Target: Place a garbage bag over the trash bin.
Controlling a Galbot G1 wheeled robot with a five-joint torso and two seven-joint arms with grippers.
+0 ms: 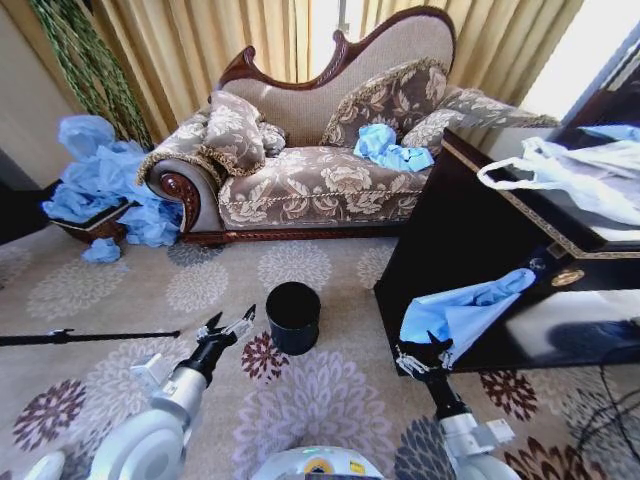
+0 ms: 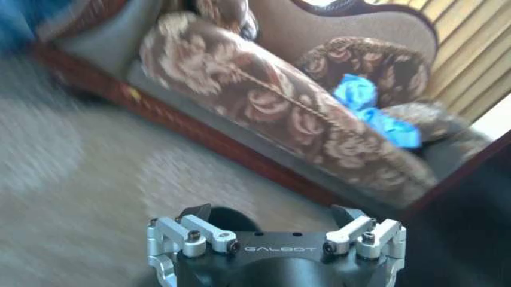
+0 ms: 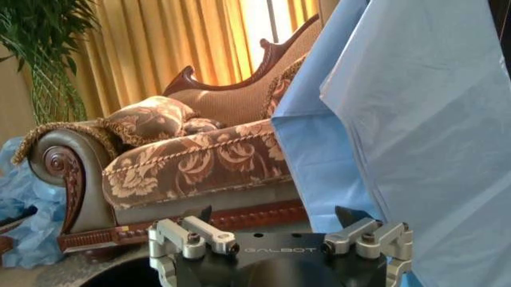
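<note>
The trash bin (image 1: 293,317), small, black and round, stands upright on the patterned carpet in front of the sofa. My left gripper (image 1: 228,327) hovers open just left of it; in the left wrist view its open gripper (image 2: 271,215) shows a bit of the bin's dark rim (image 2: 225,217) beyond it. The garbage bag (image 1: 465,310), light blue film, hangs off the edge of the black table (image 1: 450,230). My right gripper (image 1: 424,356) is open at the bag's lower end. In the right wrist view the garbage bag (image 3: 415,131) hangs close beside one fingertip (image 3: 349,215) of that gripper (image 3: 276,215).
A floral sofa (image 1: 320,185) holds another blue bag (image 1: 388,150). A heap of blue bags (image 1: 100,185) lies at the left by a plant. A white handled bag (image 1: 565,175) rests on the table. A black rod (image 1: 85,337) lies on the carpet, and cables (image 1: 600,420) at the right.
</note>
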